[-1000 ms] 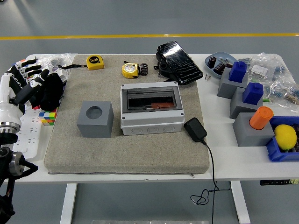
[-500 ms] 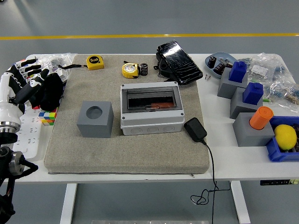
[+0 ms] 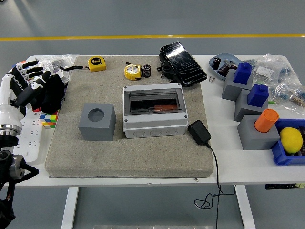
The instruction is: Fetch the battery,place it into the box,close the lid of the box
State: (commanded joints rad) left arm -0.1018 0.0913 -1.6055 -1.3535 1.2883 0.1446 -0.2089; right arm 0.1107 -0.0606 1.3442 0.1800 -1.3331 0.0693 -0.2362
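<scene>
Hovering at the worktop's left edge, left hand [image 3: 31, 88] has loose, empty fingers. Battery [image 3: 147, 71] sits near the far edge behind the box [image 3: 154, 110]; reaching could bump the tape measure [image 3: 133, 71].

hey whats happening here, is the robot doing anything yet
Not much yet. The left hand hovers at the table's left edge with fingers spread, holding nothing; the right arm is out of view. The grey box sits mid-mat with its clear lid down. The small black battery stands untouched at the far edge of the mat, beside the yellow tape measure. So the battery has not been fetched.
</scene>
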